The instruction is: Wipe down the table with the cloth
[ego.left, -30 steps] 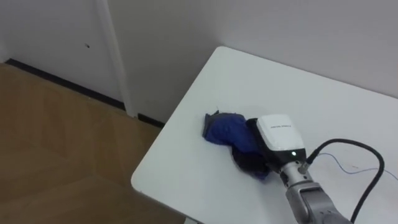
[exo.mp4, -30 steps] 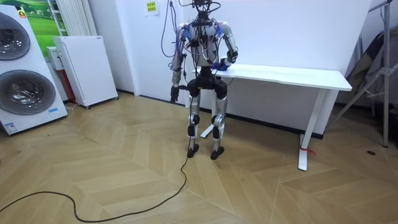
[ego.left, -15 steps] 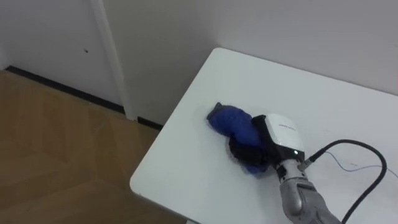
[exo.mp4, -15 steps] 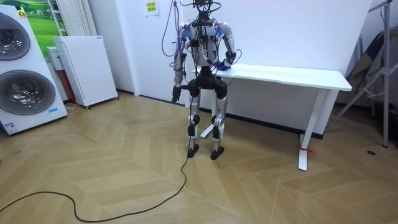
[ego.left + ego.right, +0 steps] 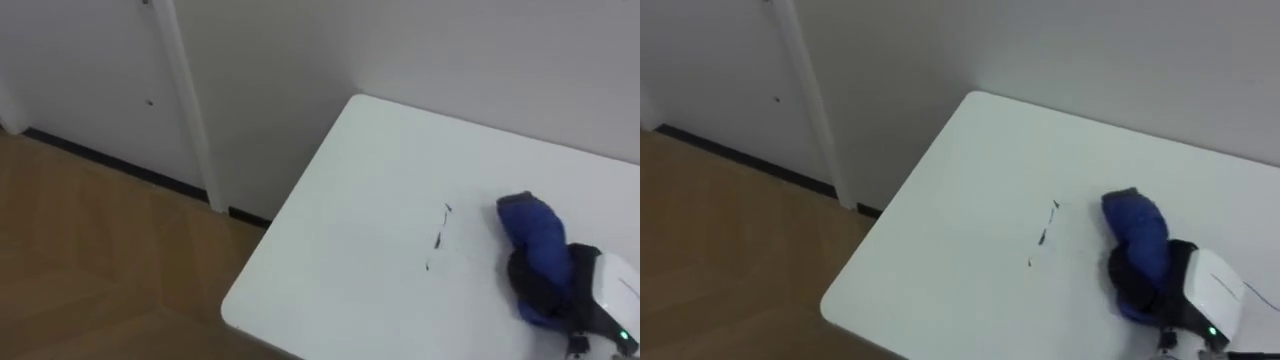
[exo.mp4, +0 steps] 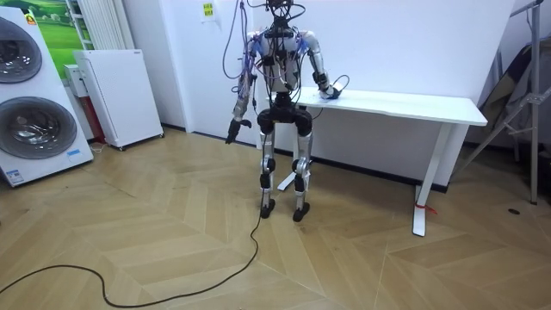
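Right hand (image 5: 1202, 292) seemingly curls round blue cloth (image 5: 1135, 228) on table (image 5: 970, 200) (room view: left hand (image 6: 231, 136) hangs idle).

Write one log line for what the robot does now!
task: wipe table | right hand: on blue cloth | dark marks: left of cloth | left hand: hanging

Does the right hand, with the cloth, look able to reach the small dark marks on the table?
Probably yes. The marks lie on the bare table just to the left of the cloth at the right hand, and nothing stands between them, so a short sweep to the left should cover them.
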Tool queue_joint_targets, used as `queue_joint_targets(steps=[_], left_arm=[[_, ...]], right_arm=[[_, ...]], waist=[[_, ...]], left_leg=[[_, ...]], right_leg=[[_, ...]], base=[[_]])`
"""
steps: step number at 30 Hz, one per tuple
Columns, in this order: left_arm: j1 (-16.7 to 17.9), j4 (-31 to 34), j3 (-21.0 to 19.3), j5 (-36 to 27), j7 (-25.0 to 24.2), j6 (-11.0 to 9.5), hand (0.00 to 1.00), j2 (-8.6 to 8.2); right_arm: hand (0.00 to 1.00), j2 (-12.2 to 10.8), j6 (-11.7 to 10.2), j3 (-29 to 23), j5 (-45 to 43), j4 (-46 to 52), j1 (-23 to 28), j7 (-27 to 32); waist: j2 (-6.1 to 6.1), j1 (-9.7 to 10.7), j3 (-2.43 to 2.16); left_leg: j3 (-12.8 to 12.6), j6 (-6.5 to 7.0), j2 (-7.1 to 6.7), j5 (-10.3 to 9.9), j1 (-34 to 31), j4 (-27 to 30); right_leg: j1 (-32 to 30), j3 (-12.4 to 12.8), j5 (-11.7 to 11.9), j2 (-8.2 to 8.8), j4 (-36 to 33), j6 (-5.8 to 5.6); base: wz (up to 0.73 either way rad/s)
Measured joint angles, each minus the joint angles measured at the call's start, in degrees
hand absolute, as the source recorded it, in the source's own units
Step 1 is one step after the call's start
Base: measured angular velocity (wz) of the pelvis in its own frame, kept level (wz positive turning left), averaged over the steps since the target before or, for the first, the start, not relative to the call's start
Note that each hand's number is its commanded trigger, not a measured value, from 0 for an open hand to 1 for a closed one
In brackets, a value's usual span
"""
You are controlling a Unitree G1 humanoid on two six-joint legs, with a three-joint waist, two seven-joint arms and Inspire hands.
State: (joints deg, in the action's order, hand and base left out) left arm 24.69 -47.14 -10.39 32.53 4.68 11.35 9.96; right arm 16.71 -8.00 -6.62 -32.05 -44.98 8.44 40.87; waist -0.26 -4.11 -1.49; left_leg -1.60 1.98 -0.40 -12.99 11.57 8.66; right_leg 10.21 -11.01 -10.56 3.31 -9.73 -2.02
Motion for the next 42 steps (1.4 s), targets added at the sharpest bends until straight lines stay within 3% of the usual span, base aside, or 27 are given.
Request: queue_joint_targets(steps=[3,8,11,15,17,19,20,22,24,29,31,32,34,35,37,39,40,42], left_arm=[[-0.1,0.2,-2.2,0.4,-0.1,-0.2,0.00,0.01],[-1.5,0.7,-1.6,0.2,-0.3,-0.5,0.00,0.01],[-2.1,0.0,-0.2,-0.5,-0.3,-0.6,0.00,-0.04],[-2.7,-1.5,1.4,-1.6,-0.7,-0.6,0.00,-0.04],[-3.6,-2.4,2.7,-2.0,-1.1,-0.5,0.00,0.00],[-5.3,-3.1,4.3,-3.2,-1.9,-0.5,0.00,0.09],[-5.8,-3.6,5.1,-3.3,-1.9,-0.4,0.00,0.21],[-7.3,-5.0,6.9,-3.9,-2.2,-0.3,0.00,0.27],[-7.7,-5.0,8.4,-4.5,-2.4,-0.1,0.00,0.30],[-5.9,-3.0,9.8,-6.1,-2.5,0.9,0.00,0.18],[-4.9,-2.2,9.5,-6.1,-2.5,0.7,0.00,0.18],[-4.9,-2.2,9.4,-6.1,-2.5,0.7,0.00,0.28],[-4.9,-2.2,8.8,-5.6,-2.5,0.3,0.00,0.61],[-4.7,-2.2,8.2,-5.4,-2.5,0.2,0.00,0.60],[-4.6,-2.3,5.3,-4.8,-2.4,-0.5,0.00,0.84],[-4.0,-2.3,2.3,-3.7,-2.3,-0.8,0.00,0.97],[-3.8,-2.3,0.7,-2.9,-2.3,-0.8,0.00,0.99],[-3.6,-2.4,-1.0,-2.8,-2.0,-0.8,0.00,1.09]], right_arm=[[1.00,1.0,0.0,-2.4,-0.2,-2.2,1.6,0.8],[1.00,1.8,1.0,-3.6,-2.9,-3.8,1.7,-0.1],[1.00,1.6,3.3,-2.6,-3.4,-3.3,0.9,-1.0],[1.00,1.5,8.7,-0.7,-7.4,-0.1,-2.2,-5.3],[1.00,1.5,12.4,1.4,-9.9,3.0,-3.0,-7.6],[1.00,1.0,15.6,5.5,-15.9,7.9,-4.0,-11.2],[1.00,1.0,16.1,6.9,-17.3,8.6,-4.6,-12.0],[1.00,0.3,17.6,12.8,-20.2,10.9,-8.4,-15.3],[1.00,-0.7,18.2,15.5,-20.6,12.4,-10.0,-16.6],[1.00,-0.7,17.8,18.3,-18.0,11.7,-12.6,-16.1],[1.00,-0.4,16.0,17.8,-17.1,11.1,-11.7,-14.3],[1.00,-0.3,13.9,17.3,-15.8,9.5,-11.2,-12.1],[1.00,-0.2,10.2,15.2,-14.3,6.8,-9.8,-7.9],[1.00,-0.3,9.4,14.1,-14.0,6.4,-9.1,-7.1],[1.00,-0.3,6.5,8.6,-11.4,3.9,-5.8,-4.0],[1.00,-0.2,5.3,4.0,-9.5,2.1,-3.3,-2.7],[1.00,0.3,4.7,1.4,-7.9,1.0,-1.6,-2.0],[1.00,1.4,4.1,-1.3,-6.1,-0.2,0.4,-1.7]], waist=[[-0.64,1.1,-0.28],[-1.63,1.9,-0.26],[-1.75,1.0,-0.24],[-1.43,-0.1,-0.09],[-1.15,-1.3,0.19],[-0.89,-3.1,0.87],[-0.79,-3.7,0.91],[-0.52,-4.9,1.47],[-0.47,-5.8,1.62],[-0.42,-6.6,1.92],[-0.43,-5.8,1.90],[-0.36,-5.1,1.86],[-0.28,-3.5,1.59],[-0.23,-3.2,1.53],[-0.15,-1.6,1.11],[-0.09,-0.6,0.48],[-0.03,-0.3,-0.06],[0.04,-0.1,-0.15]], left_leg=[[0.1,0.13,0.02,-0.1,1.0,0.0],[0.1,0.14,0.05,-0.3,1.1,0.1],[-0.4,0.14,0.09,-0.3,1.2,0.1],[-1.7,-0.10,0.71,-0.5,1.0,0.1],[-1.6,-0.10,0.81,-0.5,0.9,0.0],[-1.5,-0.18,1.03,-0.4,0.4,0.0],[-1.4,-0.20,1.10,-0.4,0.2,0.0],[-1.3,-0.45,1.40,-0.3,-0.4,0.0],[-1.0,-0.69,1.55,-0.2,-1.1,-0.1],[-0.7,-0.95,1.82,-0.1,-2.1,0.0],[-0.3,-0.90,1.77,-0.1,-2.1,0.0],[0.1,-0.78,1.70,-0.2,-2.0,0.1],[0.3,-0.68,1.49,-0.2,-1.9,0.0],[0.2,-0.68,1.47,-0.2,-1.8,0.0],[0.0,-0.66,1.48,-0.2,-1.3,0.1],[0.0,-0.63,1.46,-0.2,-0.8,0.0],[-0.1,-0.47,1.46,-0.3,-0.4,0.0],[-0.1,-0.31,1.47,-0.5,0.5,-0.1]], right_leg=[[1.3,-0.4,0.0,0.00,0.2,-0.05],[1.5,0.0,0.0,-0.02,0.0,-0.09],[1.3,0.0,0.2,-0.10,-0.1,-0.03],[0.3,0.0,1.0,-0.60,-0.3,0.40],[-0.4,-0.3,1.4,-0.81,-0.7,0.63],[-1.7,-0.2,1.9,-1.26,-1.0,1.13],[-2.1,-0.2,2.0,-1.39,-1.1,1.26],[-3.0,-0.6,2.4,-1.78,-1.1,1.68],[-3.6,-0.7,2.4,-2.02,-0.9,1.81],[-4.5,-0.9,2.3,-2.40,-0.7,1.90],[-3.8,-1.5,2.3,-2.33,0.0,1.84],[-3.3,-1.9,2.3,-2.23,0.5,1.83],[-2.3,-2.3,2.0,-1.84,1.1,1.41],[-2.1,-2.6,2.0,-1.75,1.1,1.36],[-1.1,-3.1,1.9,-1.40,1.1,1.24],[-0.1,-3.1,1.9,-1.31,1.1,1.21],[0.4,-3.0,1.9,-1.28,1.1,1.16],[1.3,-2.9,1.8,-1.22,1.0,0.99]], base=[[0.04],[-0.03],[-0.13],[-0.29],[-0.35],[-0.37],[-0.36],[-0.21],[0.05],[0.05],[0.18],[0.27],[0.35],[0.39],[0.46],[0.35],[0.25],[0.09]])
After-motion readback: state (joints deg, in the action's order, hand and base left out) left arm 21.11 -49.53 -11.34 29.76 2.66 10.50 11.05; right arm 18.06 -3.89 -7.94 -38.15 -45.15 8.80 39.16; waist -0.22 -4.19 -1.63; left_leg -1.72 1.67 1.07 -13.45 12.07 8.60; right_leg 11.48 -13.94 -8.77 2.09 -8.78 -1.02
